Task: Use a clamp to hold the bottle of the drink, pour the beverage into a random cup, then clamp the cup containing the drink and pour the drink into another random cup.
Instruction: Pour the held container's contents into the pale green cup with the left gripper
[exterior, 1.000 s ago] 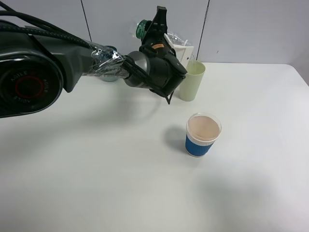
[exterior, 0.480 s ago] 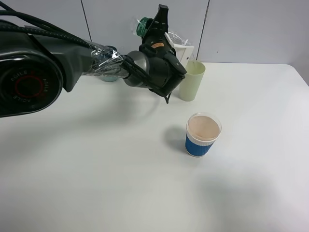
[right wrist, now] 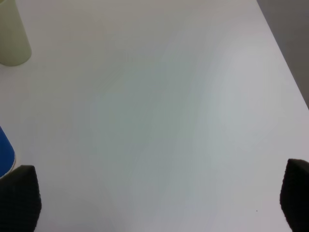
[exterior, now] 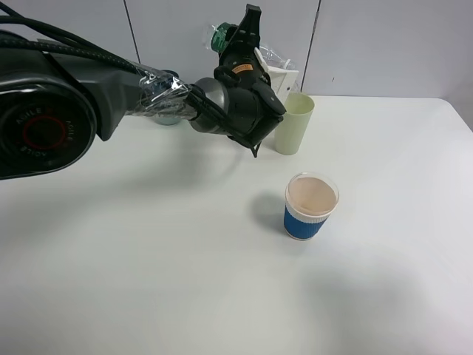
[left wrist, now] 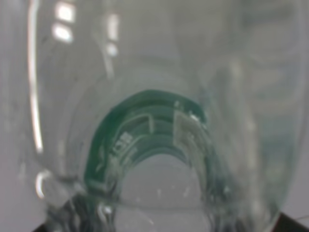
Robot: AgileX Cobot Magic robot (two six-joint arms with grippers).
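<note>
Between the shut black fingers of the left clamp (exterior: 247, 29), the small clear plastic bottle with the dark green label (exterior: 219, 38) is gripped. It is tipped with its neck toward the tall pale yellow-green plastic cup (exterior: 294, 124) just below and beside the hand. The first pour looks under way, though I cannot tell whether any beverage lies in that cup. Left to do: put the bottle down, clamp that cup, and empty it into the short blue-sleeved paper cup (exterior: 311, 207), which stands apart, in front of the hand. The right gripper (right wrist: 158, 198) hangs spread wide, holding nothing. The wall is close behind the hand; the white table (exterior: 148, 281) in front gives open room.
</note>
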